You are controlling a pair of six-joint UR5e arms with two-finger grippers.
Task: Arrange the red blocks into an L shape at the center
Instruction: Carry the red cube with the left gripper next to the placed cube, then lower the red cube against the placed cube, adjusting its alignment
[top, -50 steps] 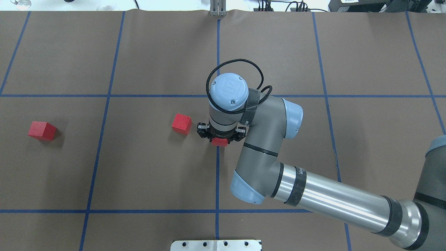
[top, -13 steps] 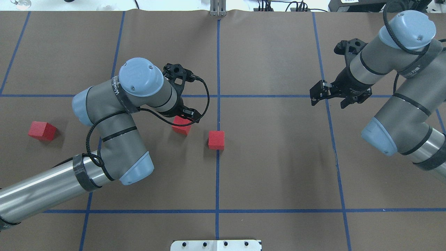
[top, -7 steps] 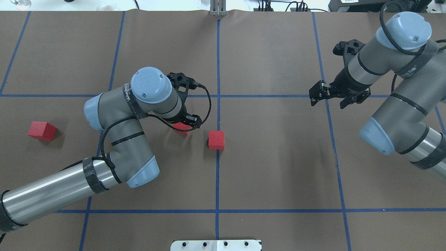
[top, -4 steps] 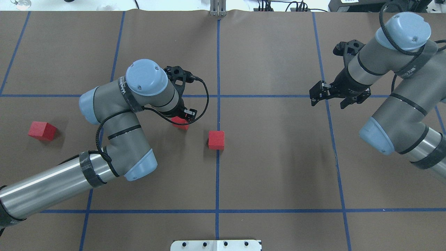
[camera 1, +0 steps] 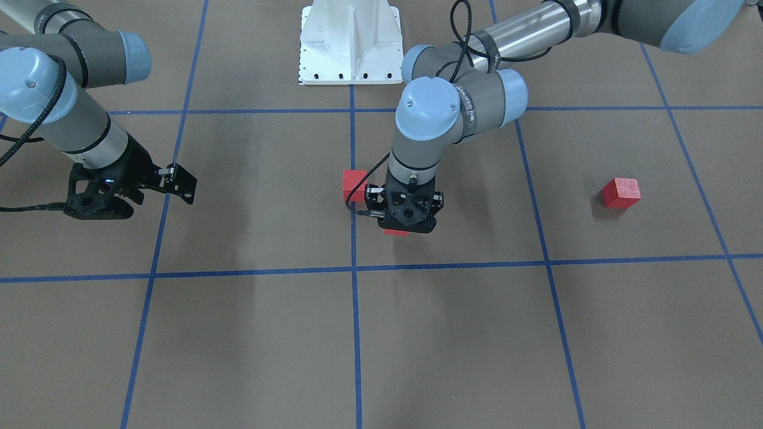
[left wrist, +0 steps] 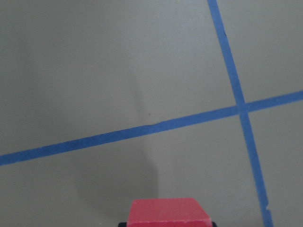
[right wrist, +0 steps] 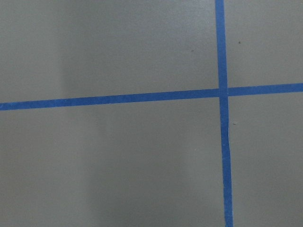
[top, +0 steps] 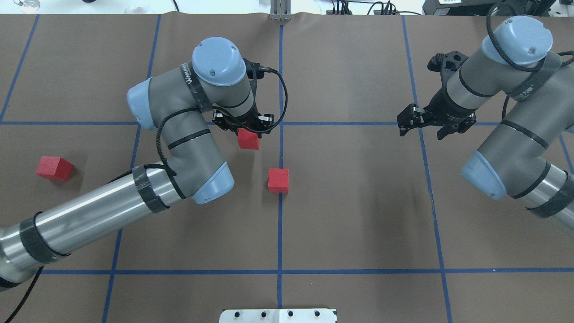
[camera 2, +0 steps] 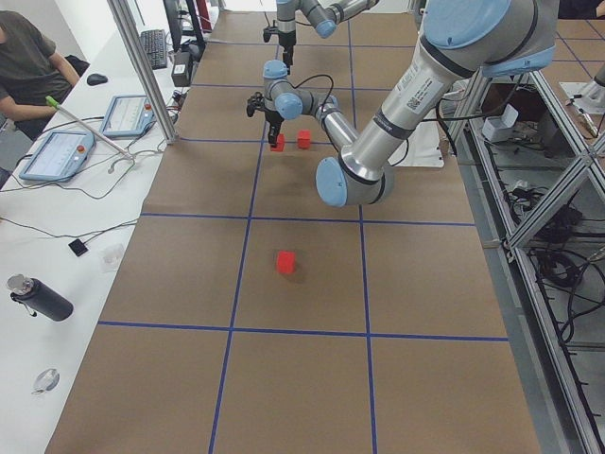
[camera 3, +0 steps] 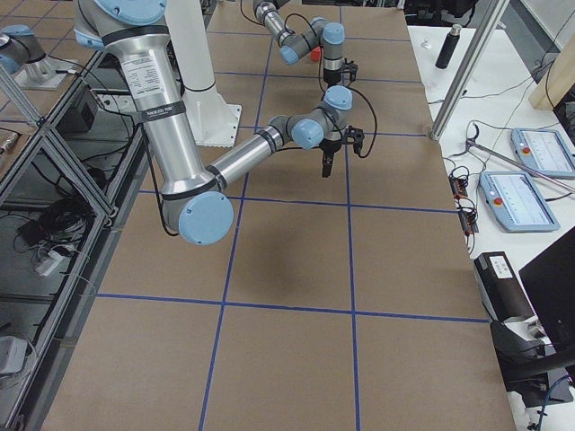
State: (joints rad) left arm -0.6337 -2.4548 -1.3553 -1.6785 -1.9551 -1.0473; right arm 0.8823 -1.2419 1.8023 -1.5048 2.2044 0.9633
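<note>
Red block [top: 249,139] now aloft in left jaws, second block [top: 278,180] nearby

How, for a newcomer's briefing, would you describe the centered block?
Follow the middle vertical tape line to the middle row. One red block sits right on it, ungripped. Of the others, one is in the left end effector, one lies far left.

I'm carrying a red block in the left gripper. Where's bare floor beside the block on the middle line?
Bare floor lies right of the centre block, out to the right gripper, and on its robot side. Its left is crowded: the left gripper with the held block and that arm's elbow hang over it.
</note>
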